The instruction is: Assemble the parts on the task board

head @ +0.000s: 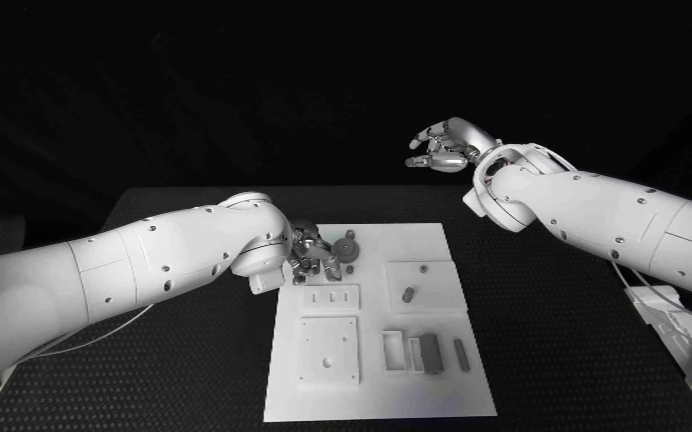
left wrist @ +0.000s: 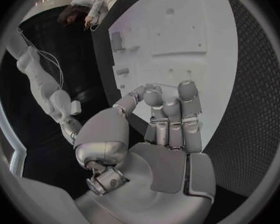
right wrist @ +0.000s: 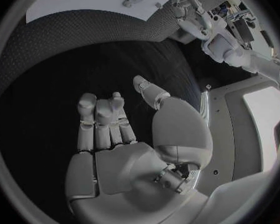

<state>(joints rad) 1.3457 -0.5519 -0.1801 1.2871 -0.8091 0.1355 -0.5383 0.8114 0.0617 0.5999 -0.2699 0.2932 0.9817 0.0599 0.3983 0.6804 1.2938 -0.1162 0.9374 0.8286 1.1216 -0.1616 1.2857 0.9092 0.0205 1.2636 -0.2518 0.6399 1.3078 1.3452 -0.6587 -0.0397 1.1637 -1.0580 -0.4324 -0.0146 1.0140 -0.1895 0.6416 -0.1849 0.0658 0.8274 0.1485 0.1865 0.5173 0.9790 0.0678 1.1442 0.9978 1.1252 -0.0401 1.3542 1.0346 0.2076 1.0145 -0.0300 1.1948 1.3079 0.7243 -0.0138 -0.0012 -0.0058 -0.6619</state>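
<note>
Our task board (head: pixel 433 242) sits mid-table, grey parts (head: pixel 408 294) lying in its trays. Our left hand (head: pixel 315 252) hovers over its far-left corner, fingers nearly closed, most likely on a part; right hand (head: pixel 447 147) hangs high, empty. Biggest risk we see: nudging the round part (head: pixel 346 249) beside those fingers.

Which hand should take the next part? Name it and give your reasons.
Left. The left hand hovers at the task board's far left corner, beside the parts there. The right hand is raised beyond the table, away from the board.
</note>
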